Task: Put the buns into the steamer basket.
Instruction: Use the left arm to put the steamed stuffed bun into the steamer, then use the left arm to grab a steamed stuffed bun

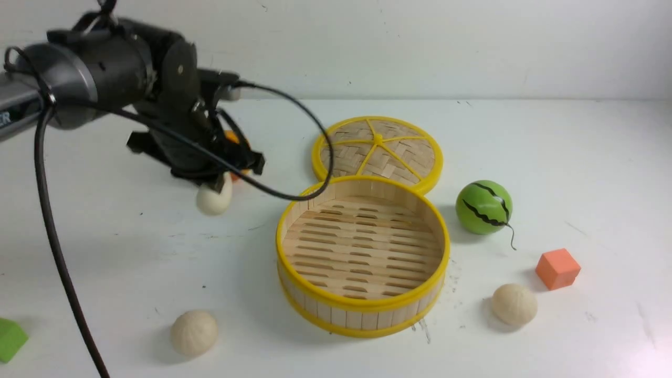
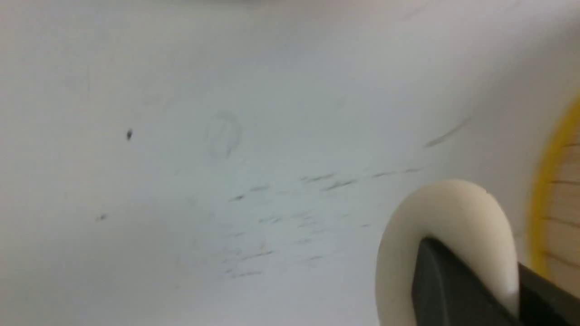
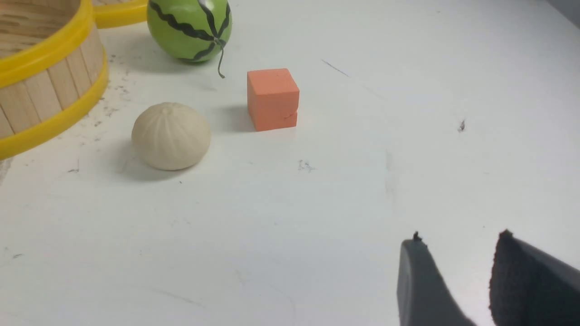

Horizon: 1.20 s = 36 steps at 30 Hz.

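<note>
Now, left gripper (image 1: 220, 184): clamped on a bun, dark fingers (image 2: 453, 290) pinching it from both sides, and the bun bulges out past the tips
Held bun (image 1: 213, 198): cream-white, tucked under the left gripper; it is clear of the table (image 1: 525, 147)
Steamer basket (image 1: 362, 304): just off the left gripper's right side and a bit nearer the robot, slotted floor bare; its yellow rim sits close beside the held bun in the left wrist view
Near bun (image 1: 193, 332): on the table, on the robot's side of the left gripper and well apart from it
Far bun (image 1: 514, 304): across the steamer basket from the left gripper, lying ahead of the right gripper's tips, between the basket wall and the orange cube (image 1: 557, 268)
Right gripper (image 3: 457, 271): two tips parted by a narrow gap, gripping nothing, over the table
Lid (image 1: 378, 149): flat, to the right of the left gripper, its edge meeting the basket's far rim
Watermelon ball (image 1: 483, 207): ahead of the right gripper, past the orange cube
Orange fruit (image 1: 233, 139): only a sliver, peeking from behind the left gripper
Green block (image 1: 9, 338): far off to the left gripper's left, near the robot
</note>
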Each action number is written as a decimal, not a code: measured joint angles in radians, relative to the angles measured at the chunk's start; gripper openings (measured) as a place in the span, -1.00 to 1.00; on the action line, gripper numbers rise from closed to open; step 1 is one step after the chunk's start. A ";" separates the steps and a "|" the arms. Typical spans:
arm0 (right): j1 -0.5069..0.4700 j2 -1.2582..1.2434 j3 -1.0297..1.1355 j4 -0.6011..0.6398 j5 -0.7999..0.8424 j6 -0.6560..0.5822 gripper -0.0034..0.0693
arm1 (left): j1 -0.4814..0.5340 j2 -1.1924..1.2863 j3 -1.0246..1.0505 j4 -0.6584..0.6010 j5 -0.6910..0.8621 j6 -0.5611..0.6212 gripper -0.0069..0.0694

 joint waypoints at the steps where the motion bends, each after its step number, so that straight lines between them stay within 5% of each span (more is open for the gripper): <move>1: 0.000 0.000 0.000 0.000 0.000 0.000 -0.25 | -0.046 -0.018 -0.033 0.000 0.016 0.010 -0.82; 9: 0.000 0.000 0.000 0.000 0.000 0.000 -0.25 | -0.267 0.032 -0.120 -0.019 -0.004 0.006 -0.82; 16: 0.000 0.000 0.000 0.000 0.000 0.000 -0.25 | -0.286 0.203 -0.184 -0.015 -0.031 -0.079 -0.71; 21: 0.000 0.000 0.000 0.000 0.000 0.000 -0.25 | -0.286 0.279 -0.193 0.007 -0.033 -0.094 -0.29; 25: 0.000 0.000 0.000 0.000 0.000 0.000 -0.25 | -0.286 0.303 -0.200 0.025 -0.041 -0.109 0.37; 30: 0.000 0.000 0.000 0.000 0.000 0.000 -0.25 | -0.286 0.303 -0.281 0.027 0.058 -0.116 0.84; 36: 0.000 0.000 0.000 0.000 0.000 0.000 -0.25 | -0.286 0.292 -0.451 0.029 0.284 -0.069 0.84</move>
